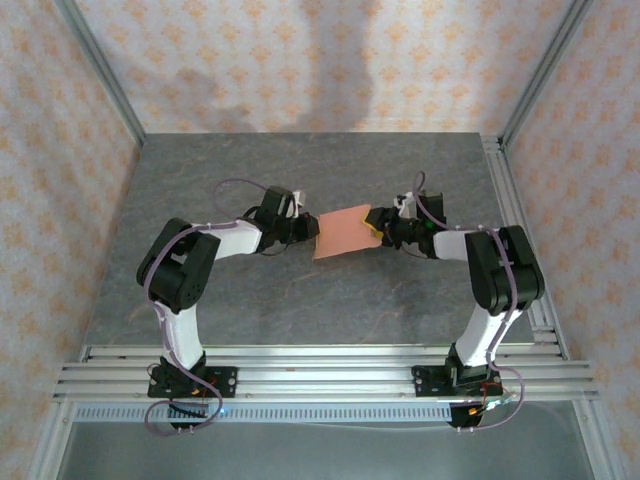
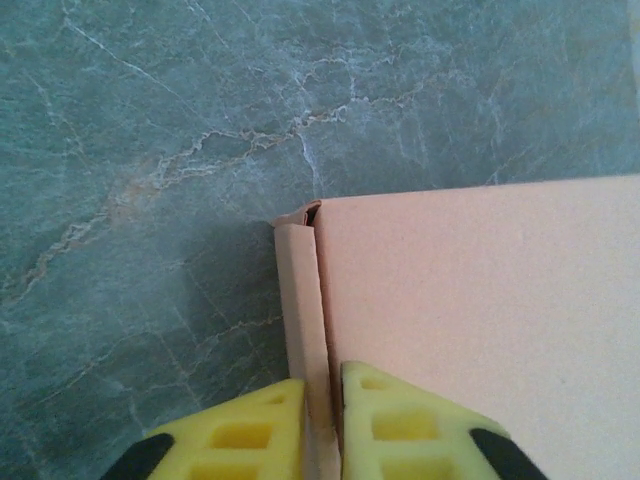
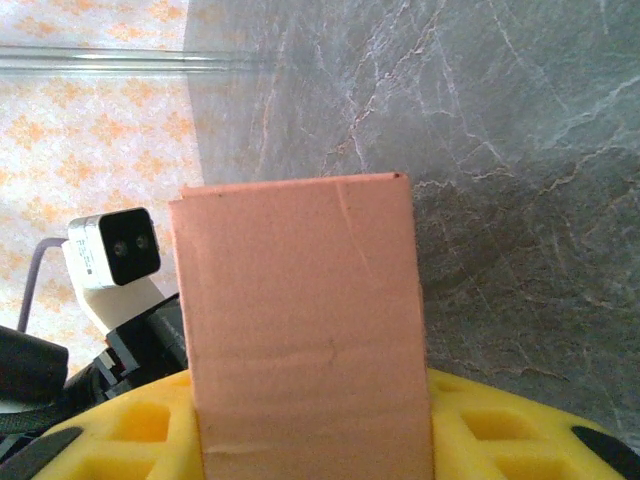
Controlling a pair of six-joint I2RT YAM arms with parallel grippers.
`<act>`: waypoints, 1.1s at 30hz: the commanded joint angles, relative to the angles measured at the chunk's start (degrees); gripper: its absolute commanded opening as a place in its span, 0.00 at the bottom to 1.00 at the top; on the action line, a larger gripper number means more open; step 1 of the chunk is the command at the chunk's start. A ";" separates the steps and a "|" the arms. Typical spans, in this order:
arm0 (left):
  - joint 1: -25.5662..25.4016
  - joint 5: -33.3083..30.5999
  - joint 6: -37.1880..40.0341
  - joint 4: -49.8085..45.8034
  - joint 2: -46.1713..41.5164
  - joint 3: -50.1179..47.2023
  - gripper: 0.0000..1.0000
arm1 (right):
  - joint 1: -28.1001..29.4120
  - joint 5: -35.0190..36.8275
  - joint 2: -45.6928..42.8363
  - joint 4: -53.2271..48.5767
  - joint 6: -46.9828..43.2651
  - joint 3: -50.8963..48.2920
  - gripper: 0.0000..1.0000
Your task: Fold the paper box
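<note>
We are looking at a grey marbled bench [image 1: 300, 310].
Cream walls [image 1: 270, 60] with orange floral print are enclosing it, and aluminium rails [image 1: 330, 365] are running along its near edge.

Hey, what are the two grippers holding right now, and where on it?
The paper box. Left gripper pinches its folded side wall; right gripper straddles the opposite end across its width, firm contact unclear.

Salmon-orange paper box [image 1: 343, 232], grey marbled table [image 1: 300, 300] (pale veins), cream walls [image 1: 60, 150] with orange floral print.
</note>
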 commanded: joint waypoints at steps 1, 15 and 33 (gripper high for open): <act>0.00 -4.62 2.32 -6.52 -3.73 -2.60 0.33 | 0.13 1.40 -3.69 -4.79 -1.99 1.84 0.40; -16.23 -37.92 36.69 1.95 -26.62 -12.40 0.93 | -0.83 1.24 -10.63 -13.33 -1.23 3.63 0.34; -35.71 -78.55 81.06 23.04 -9.92 -9.28 0.97 | -1.90 -3.66 -15.91 -16.41 4.02 3.38 0.34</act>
